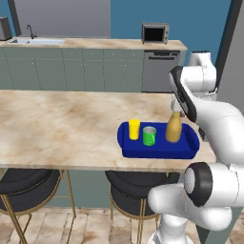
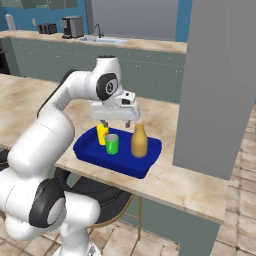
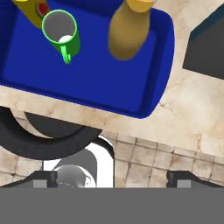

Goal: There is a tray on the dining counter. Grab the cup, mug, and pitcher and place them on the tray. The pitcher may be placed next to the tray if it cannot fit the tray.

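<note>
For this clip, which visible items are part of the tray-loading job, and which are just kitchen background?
Job items:
tray, on the dining counter
cup, on the tray
mug, on the tray
pitcher, on the tray
pincer, open above the tray

Background:
toaster oven
sink
coffee machine
stools

Cup [image 1: 134, 128], mug [image 1: 149, 136], pitcher [image 1: 174, 127] — on tray [image 1: 159, 151]

glossy blue tray [image 1: 143, 148], marble-look counter [image 1: 62, 124], perhaps stone
</note>
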